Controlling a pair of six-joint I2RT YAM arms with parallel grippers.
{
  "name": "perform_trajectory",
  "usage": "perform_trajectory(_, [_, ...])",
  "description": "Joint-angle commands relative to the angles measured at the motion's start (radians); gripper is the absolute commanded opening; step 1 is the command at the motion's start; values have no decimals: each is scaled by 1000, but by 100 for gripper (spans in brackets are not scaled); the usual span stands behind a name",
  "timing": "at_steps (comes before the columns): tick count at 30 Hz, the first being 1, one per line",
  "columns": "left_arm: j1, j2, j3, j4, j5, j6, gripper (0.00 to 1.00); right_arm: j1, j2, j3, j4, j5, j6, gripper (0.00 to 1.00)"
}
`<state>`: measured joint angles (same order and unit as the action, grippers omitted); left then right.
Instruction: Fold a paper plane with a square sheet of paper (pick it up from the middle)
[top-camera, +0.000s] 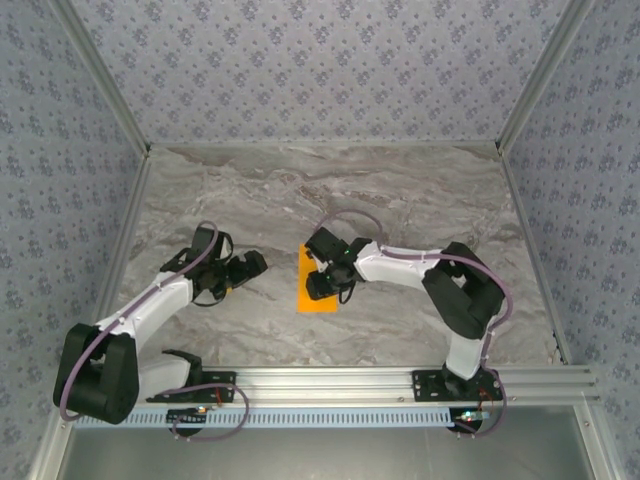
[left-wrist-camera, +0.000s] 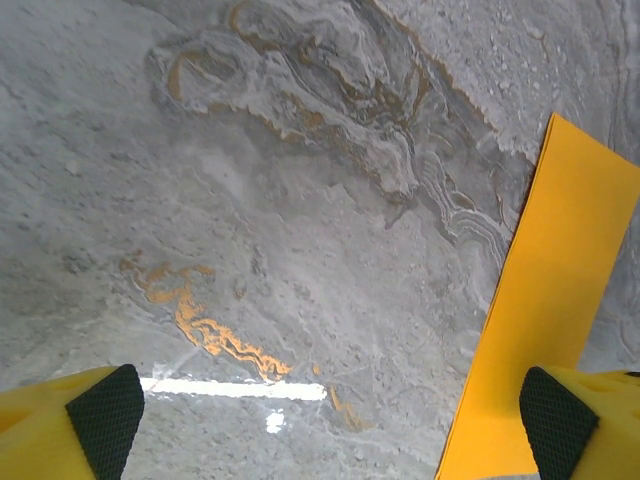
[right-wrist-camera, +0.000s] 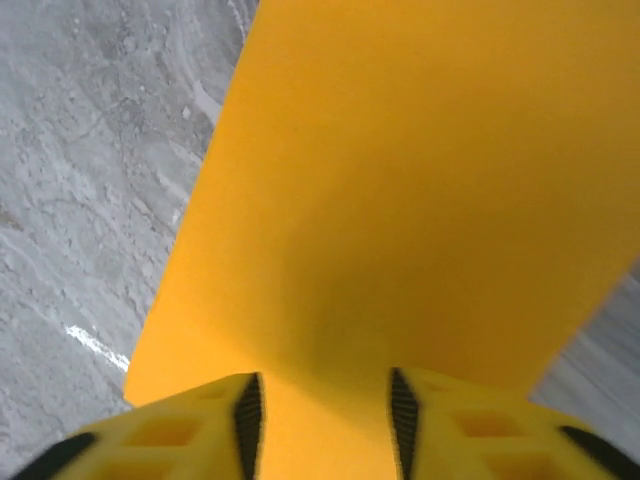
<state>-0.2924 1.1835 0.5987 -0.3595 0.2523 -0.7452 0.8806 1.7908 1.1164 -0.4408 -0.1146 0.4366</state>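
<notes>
The square sheet of paper is bright orange and lies flat mid-table as a narrow folded strip. It has no pointed paper plane shape. My right gripper hovers low over its middle. In the right wrist view the paper runs under the right gripper, whose jaws stand apart with nothing pinched between them. My left gripper sits just left of the strip, open wide over bare marble. In the left wrist view its right pad is at the edge of the paper and its left pad is over the table.
The grey marble table is walled by patterned panels at the back and sides. An aluminium rail with both arm bases runs along the near edge. A bright reflected streak lies on the marble between the left fingers.
</notes>
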Motion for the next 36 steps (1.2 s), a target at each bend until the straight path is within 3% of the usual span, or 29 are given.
perform_trajectory(1, [4, -17, -4, 0, 34, -7, 99, 55, -53, 59, -99, 112, -10, 55])
perform_trajectory(8, [8, 0, 9, -31, -32, -16, 99, 171, 87, 197, -225, 274, 46, 73])
perform_trajectory(24, [9, 54, 14, -21, -26, -15, 99, 190, 173, 219, -211, 222, 69, 80])
perform_trajectory(31, [9, 59, 14, -19, -19, -15, 99, 164, 174, 184, -173, 150, 87, 90])
perform_trajectory(36, [9, 59, 15, -21, -19, -13, 99, 164, 190, 187, -215, 207, 88, 89])
